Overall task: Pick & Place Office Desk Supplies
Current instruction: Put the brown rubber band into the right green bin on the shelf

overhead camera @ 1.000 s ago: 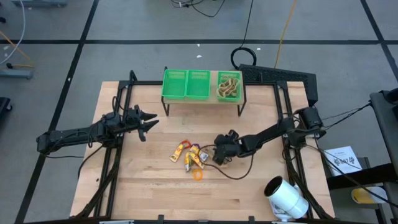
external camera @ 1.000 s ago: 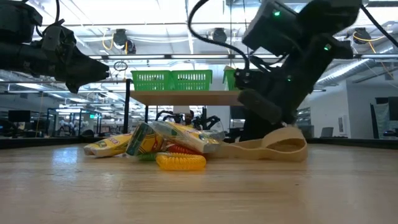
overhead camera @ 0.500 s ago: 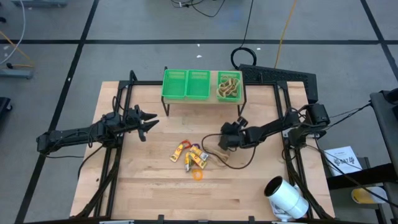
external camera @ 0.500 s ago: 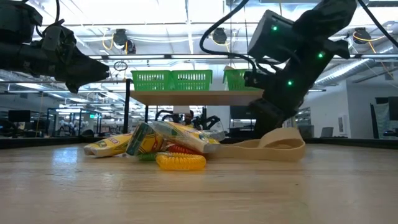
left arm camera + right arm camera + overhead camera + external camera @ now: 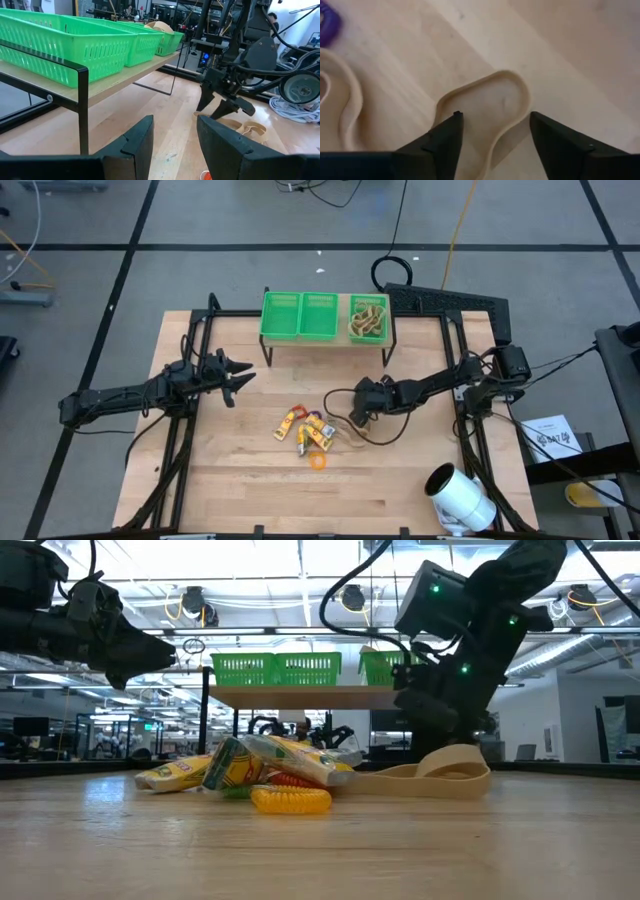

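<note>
- Pile [image 5: 305, 432] items overlap; single pieces hard to tell apart.
- Right hand [image 5: 357, 411] spread wide, empty, just above the surface [image 5: 240, 490], right of the pile.
- Tan band [image 5: 485, 112] lies flat under it, between its fingers [image 5: 442, 142], not gripped.
- Left hand [image 5: 240, 379] parted, empty, well left of the pile.

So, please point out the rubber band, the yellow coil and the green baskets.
rubber band [image 5: 455, 776], low view, raised loop.
yellow coil [image 5: 290, 801], low view, its middle.
green baskets [image 5: 300, 317], high view, leftmost basket's floor.
</note>
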Controlling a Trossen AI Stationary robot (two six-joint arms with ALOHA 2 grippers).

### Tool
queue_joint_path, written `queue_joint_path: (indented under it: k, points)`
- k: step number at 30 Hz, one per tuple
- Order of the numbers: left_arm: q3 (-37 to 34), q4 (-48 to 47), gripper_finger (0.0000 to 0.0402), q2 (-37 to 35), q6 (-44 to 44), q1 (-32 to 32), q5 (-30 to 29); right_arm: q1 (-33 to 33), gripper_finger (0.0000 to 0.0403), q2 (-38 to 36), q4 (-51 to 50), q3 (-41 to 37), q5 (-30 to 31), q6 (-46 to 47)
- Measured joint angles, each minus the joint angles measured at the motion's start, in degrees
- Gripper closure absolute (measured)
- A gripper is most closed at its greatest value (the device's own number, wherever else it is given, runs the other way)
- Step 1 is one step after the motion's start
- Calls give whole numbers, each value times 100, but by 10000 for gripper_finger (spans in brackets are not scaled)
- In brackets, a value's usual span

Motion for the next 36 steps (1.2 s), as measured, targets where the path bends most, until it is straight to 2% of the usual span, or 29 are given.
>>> queue_joint_path:
  k: [5, 9, 17, 25, 36]
  points:
    - [0, 0, 243, -2, 0, 0, 2, -27, 140, -7, 15, 11, -485, -2]
    - [0, 0, 243, 0, 0, -2, 2, -28, 116, -11, 33, 15, -583, 55]
    - [0, 2, 243, -2, -1, -2, 2, -178, 105, -249, -51, 10, -1189, 245]
    - [0, 2, 243, -2, 0, -2, 0, -162, 109, -395, 313, 9, -1088, 354]
    - [0, -37, 243, 0, 0, 0, 2, -36, 110, 276, 477, 28, -502, 277]
